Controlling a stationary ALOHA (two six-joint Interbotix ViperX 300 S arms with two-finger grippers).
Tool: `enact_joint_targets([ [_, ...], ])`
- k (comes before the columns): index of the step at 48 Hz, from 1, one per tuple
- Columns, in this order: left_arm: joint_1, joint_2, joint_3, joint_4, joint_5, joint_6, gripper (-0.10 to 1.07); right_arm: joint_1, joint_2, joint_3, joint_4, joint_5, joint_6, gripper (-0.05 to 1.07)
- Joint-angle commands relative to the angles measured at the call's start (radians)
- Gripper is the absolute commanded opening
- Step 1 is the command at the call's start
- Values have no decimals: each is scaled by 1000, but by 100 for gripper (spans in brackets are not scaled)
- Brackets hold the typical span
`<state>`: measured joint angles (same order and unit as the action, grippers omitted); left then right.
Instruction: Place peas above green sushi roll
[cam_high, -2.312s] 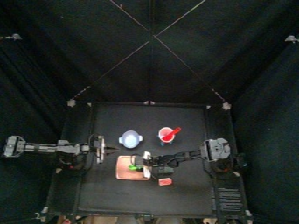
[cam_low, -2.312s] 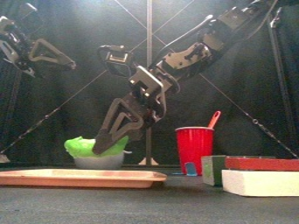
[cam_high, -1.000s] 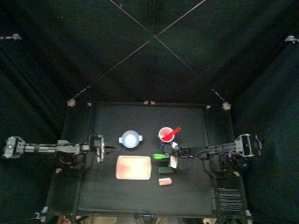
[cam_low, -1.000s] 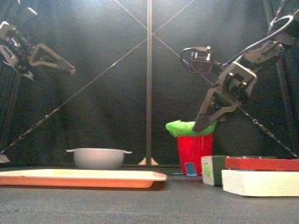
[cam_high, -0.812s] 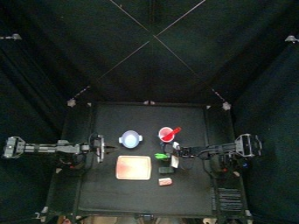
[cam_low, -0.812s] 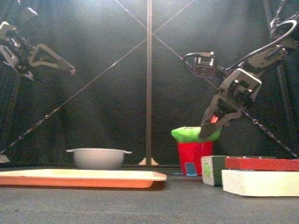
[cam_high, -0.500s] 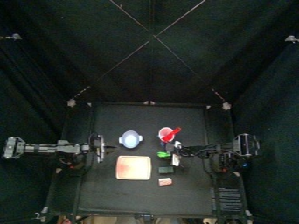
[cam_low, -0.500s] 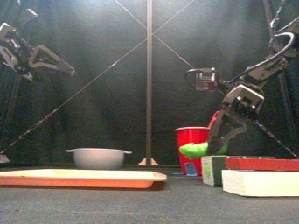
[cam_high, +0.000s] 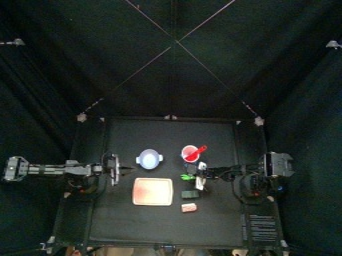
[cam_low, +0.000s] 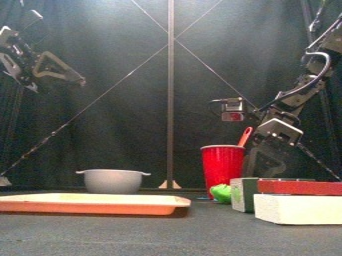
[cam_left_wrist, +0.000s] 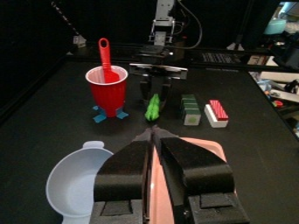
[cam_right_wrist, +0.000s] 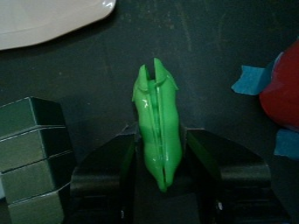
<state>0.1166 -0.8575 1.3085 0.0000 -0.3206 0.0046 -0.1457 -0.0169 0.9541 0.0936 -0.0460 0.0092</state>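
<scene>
The peas (cam_right_wrist: 155, 122), a bright green pod, sit between the jaws of my right gripper (cam_right_wrist: 158, 156), which is shut on them. In the front view the peas (cam_low: 221, 190) hang low, almost at the table, in front of the red cup (cam_low: 222, 164) and just left of the dark green sushi roll (cam_low: 245, 194). The left wrist view shows the peas (cam_left_wrist: 153, 107) beside the green sushi roll (cam_left_wrist: 190, 108). In the top view my right gripper (cam_high: 201, 180) is near the table's middle. My left gripper (cam_left_wrist: 156, 150) is shut and empty and rests at the left over the board.
A salmon-coloured board (cam_low: 94, 203) lies front left, with a white bowl (cam_low: 112, 180) behind it. A red-and-white block (cam_low: 301, 200) lies to the right of the sushi roll. Blue tape (cam_right_wrist: 247, 79) marks the table beside the red cup (cam_left_wrist: 107, 87), which holds a red spoon.
My right gripper has carried the peas from above the bowl and board to the right and down to table level beside the red cup and sushi roll. The left arm has not moved.
</scene>
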Motion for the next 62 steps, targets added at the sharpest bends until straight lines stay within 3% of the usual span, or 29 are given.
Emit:
enact_joint_targets([
  [1,3,2,-12,0,-3,0,55,-2,-9,-18,5,0,0,67],
  [12,3,2,-12,0,-3,2,55,0,-14,-23,0,3,-2,72],
  [35,3,2,-12,0,-3,0,55,11,-31,-31,-8,8,0,92],
  [62,3,2,-12,2,-3,0,55,14,-150,-31,-11,28,0,93],
])
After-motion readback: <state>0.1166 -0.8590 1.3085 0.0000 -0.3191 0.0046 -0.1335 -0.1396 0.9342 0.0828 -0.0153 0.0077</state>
